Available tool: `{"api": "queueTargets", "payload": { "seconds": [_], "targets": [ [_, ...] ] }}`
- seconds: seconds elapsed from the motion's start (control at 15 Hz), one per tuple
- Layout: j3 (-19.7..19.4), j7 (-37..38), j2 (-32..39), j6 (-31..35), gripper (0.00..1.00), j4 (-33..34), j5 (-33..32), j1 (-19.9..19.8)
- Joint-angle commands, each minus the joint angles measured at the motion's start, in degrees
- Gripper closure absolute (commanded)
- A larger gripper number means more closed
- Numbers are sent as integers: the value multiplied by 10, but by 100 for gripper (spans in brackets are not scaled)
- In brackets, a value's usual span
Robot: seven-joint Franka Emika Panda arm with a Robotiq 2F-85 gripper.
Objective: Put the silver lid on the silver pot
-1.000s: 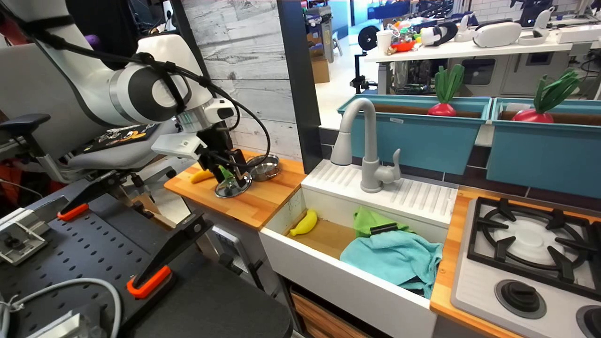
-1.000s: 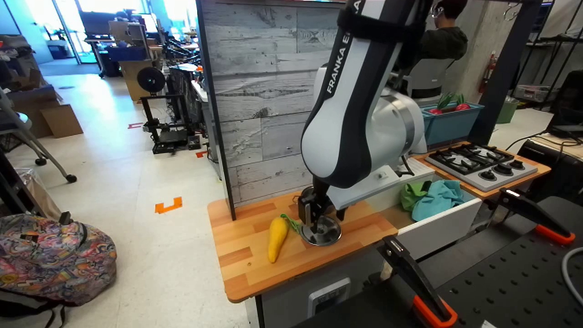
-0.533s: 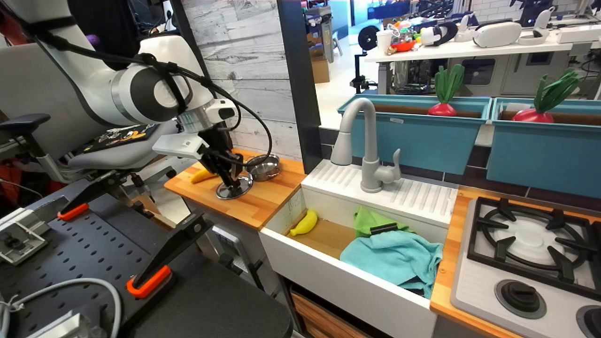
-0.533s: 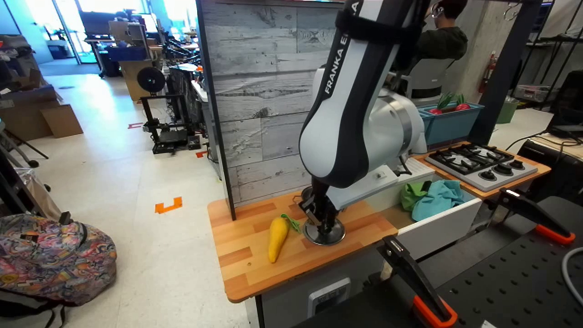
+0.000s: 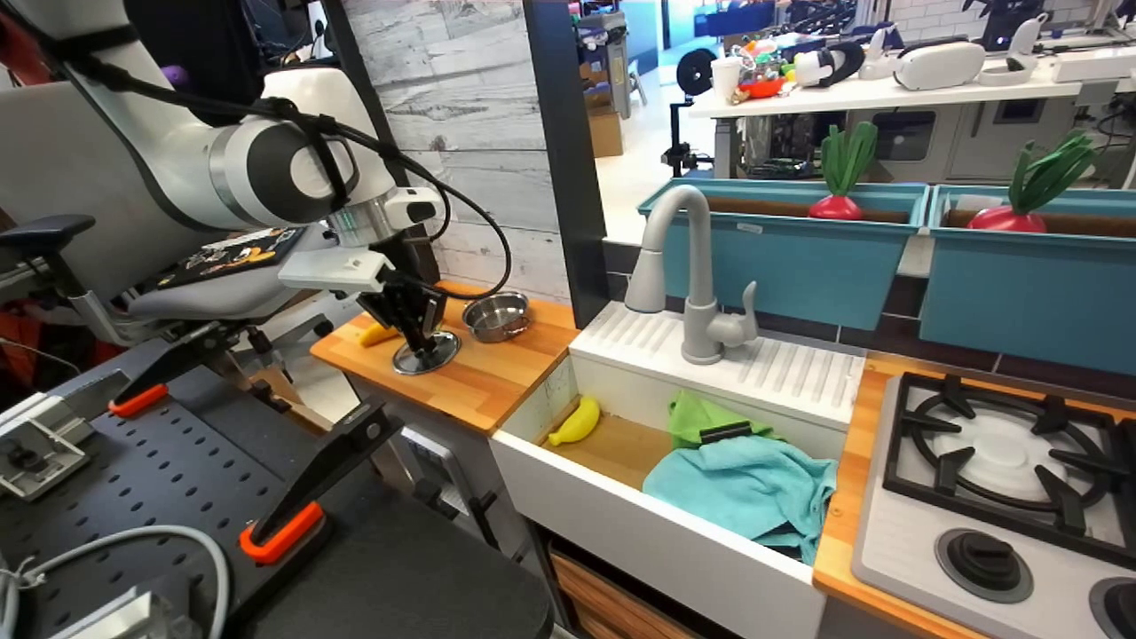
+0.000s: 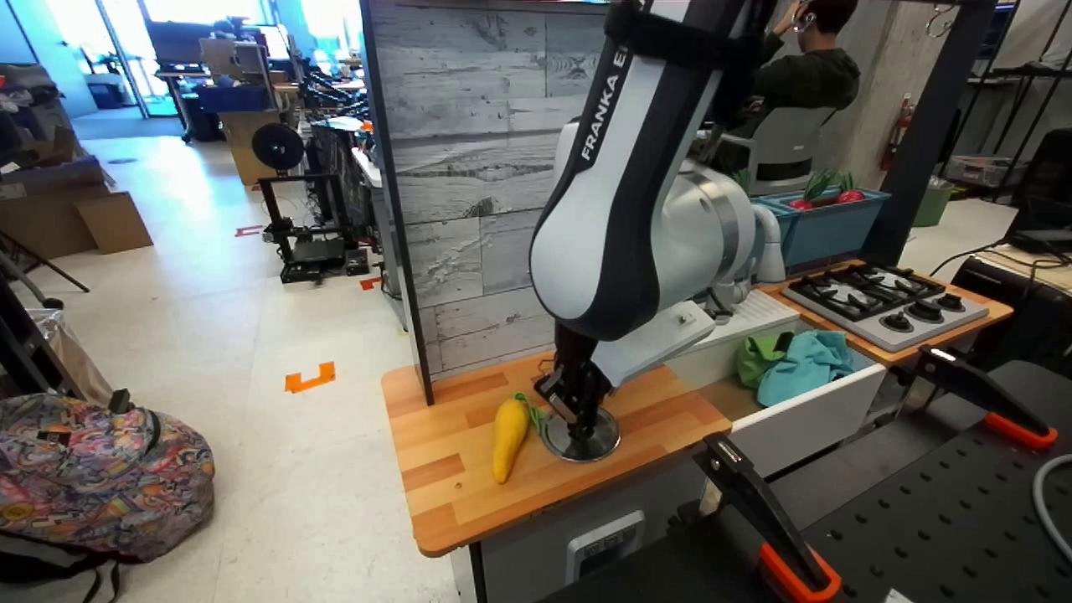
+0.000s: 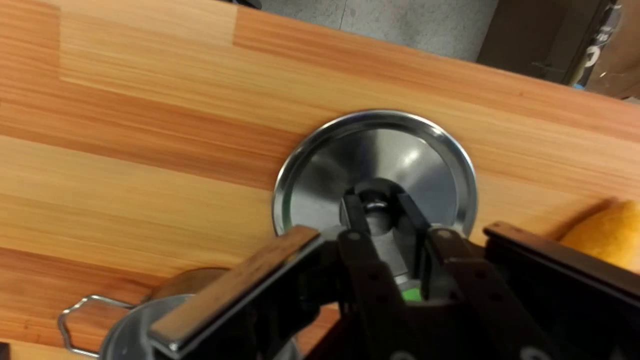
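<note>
Tool (image 7: pixel 377 200) pinches the silver lid (image 7: pixel 375 157), a yellow vegetable (image 6: pixel 510 437) just beside it, the silver pot (image 5: pixel 496 318) near.

The counter (image 7: pixel 150 190) is wood, lid (image 7: pixel 375 160) and pot (image 5: pixel 496 318) glossy metal.

At upper centre in an exterior view, the rounded white robot arm (image 6: pixel 578 251) shows curved black panels (image 6: pixel 624 276), white capitals (image 6: pixel 601 113) reading "FRANKA", a broad black strap (image 6: pixel 666 38) and a silver metal ring (image 6: pixel 727 216). A black cable (image 5: pixel 389 153) loops past a flat white block (image 5: pixel 335 269) at left in an exterior view. In the wrist view, black fingers (image 7: pixel 357 215) bear round grey screw heads (image 7: pixel 354 235).
</note>
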Motion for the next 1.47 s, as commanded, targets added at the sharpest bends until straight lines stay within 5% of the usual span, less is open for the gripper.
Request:
{"api": "queueTargets", "payload": {
  "seconds": [0.0,0.93,1.4],
  "targets": [
    [39,-41,12,-69,95,33,-15,-22],
    [15,-4,-85,-78,95,-57,-35,35],
    [4,-2,-141,-88,95,-86,-37,18]
  ]
}}
